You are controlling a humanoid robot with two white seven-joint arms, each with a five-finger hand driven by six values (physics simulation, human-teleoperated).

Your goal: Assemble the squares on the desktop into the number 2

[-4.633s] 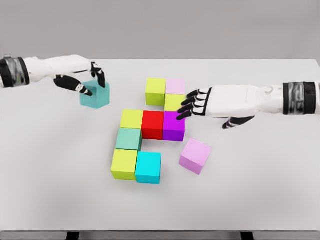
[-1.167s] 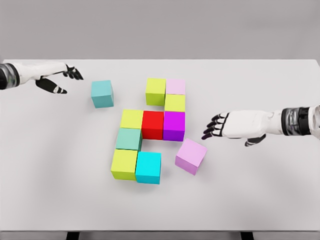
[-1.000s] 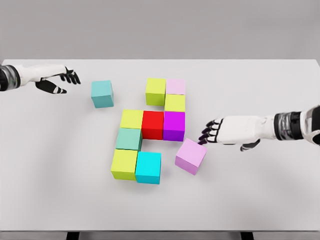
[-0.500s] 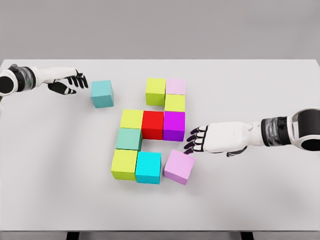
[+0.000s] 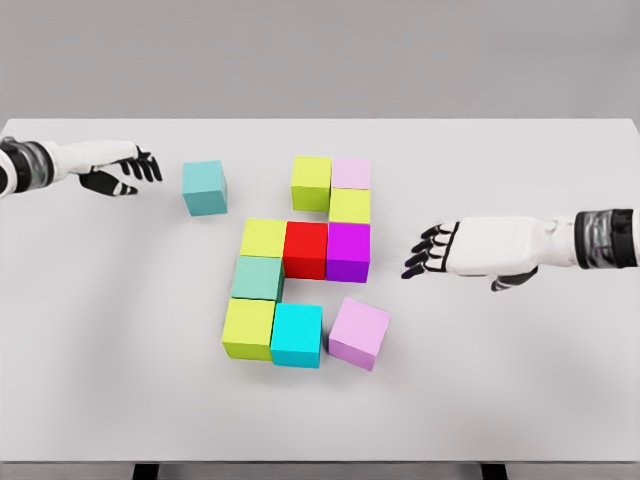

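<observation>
White desktop (image 5: 120,330) across nearly the whole frame, grey wall behind. At centre, a block cluster: lime cube (image 5: 311,182) and pale pink cube (image 5: 351,173) side by side on top, a yellow-green cube (image 5: 349,206) just below the pink; then a row of yellow-green cube (image 5: 264,238), red cube (image 5: 306,249), purple cube (image 5: 348,251); beneath the row's left end a sea-green cube (image 5: 258,278), then a lime cube (image 5: 249,328) touching a cyan cube (image 5: 297,335). Lilac cube (image 5: 359,333) at lower centre, tilted off the grid, a narrow gap from the cyan cube. Teal cube (image 5: 204,187) alone at upper left, apart from the cluster.

Right hand (image 5: 450,250) at right of centre, fingers loosely spread, gripping nothing, well clear of the lilac cube. Left hand (image 5: 118,168) at upper left, fingers relaxed and empty, just left of the teal cube.

Against half a second earlier: right hand pulled back rightward and upward from the lilac cube; lilac cube unchanged in place; left hand drawn slightly away from the teal cube.
</observation>
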